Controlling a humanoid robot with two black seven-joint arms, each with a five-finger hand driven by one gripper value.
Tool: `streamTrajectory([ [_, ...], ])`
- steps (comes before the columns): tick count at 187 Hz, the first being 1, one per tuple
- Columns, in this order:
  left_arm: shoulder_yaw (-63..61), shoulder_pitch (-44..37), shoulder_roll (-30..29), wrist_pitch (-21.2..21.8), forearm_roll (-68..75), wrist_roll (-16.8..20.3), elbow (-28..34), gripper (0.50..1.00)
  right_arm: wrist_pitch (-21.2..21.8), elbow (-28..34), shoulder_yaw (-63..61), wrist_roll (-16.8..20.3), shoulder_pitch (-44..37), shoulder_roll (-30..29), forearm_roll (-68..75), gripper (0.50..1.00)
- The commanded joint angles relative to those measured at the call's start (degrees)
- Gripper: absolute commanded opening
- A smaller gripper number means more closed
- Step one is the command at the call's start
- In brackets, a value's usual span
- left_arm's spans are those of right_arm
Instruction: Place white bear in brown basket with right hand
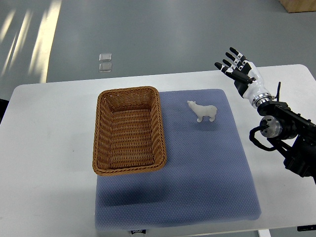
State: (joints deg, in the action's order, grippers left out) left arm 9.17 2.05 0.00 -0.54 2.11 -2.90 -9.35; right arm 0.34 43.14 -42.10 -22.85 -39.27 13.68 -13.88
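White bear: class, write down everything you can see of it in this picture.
The white bear is a small figure, plain white all over, looking like hard plastic. It stands upright on four legs on the blue mat, head towards the brown basket, which lies to its left without touching it. Nothing holds it; the right robot hand is open and well clear of it.

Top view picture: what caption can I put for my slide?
White bear stands on blue mat beside brown basket; open right hand hovers nearby.

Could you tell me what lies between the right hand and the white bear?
Nothing: in the top view only bare blue mat and white table separate the right hand from the white bear.
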Motion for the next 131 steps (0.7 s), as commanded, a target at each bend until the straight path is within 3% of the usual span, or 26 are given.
streamTrajectory([
  [1,-0.03,-0.03,0.0,0.01,0.0,0.0,-0.05,1.0,0.1,0.01,0.26,0.0,-0.19,0.12,-0.09,0.924],
  [49,0.06,-0.03,0.0,0.01,0.0,0.0,-0.05,1.0,0.63,0.1,0.61,0.08,-0.54,0.29,-2.29,0.924],
  [131,-0.03,-0.03,0.0,0.01,0.0,0.0,0.21,1.0,5.37,0.19,1.05,0.08,-0.63,1.26,-22.94,0.924],
])
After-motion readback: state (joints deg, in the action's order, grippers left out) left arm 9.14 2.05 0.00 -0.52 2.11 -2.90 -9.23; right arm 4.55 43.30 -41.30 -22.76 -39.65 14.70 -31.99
